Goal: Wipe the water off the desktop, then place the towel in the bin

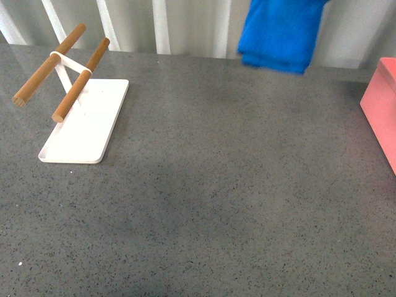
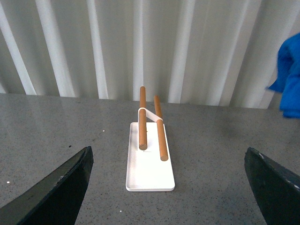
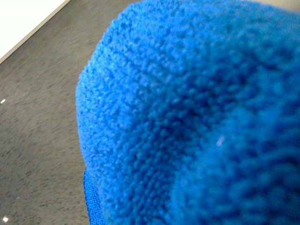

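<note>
The towel (image 1: pixel 279 34) hangs aloft over the far desktop (image 1: pixel 216 185), short of the bin (image 1: pixel 382 105); it fills my right wrist view, so I cannot tell the right gripper's hold; the left gripper (image 2: pixel 168 154) gapes empty; a weak pinch could drop it early, or a trailing fold could catch the rim.

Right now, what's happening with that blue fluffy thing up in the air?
The blue towel hangs in the air over the far side of the desktop. It fills the right wrist view, so the right arm probably holds it, though its tool is hidden. The pink bin sits at the right. The left tool is open and empty, facing the white tray.
</note>
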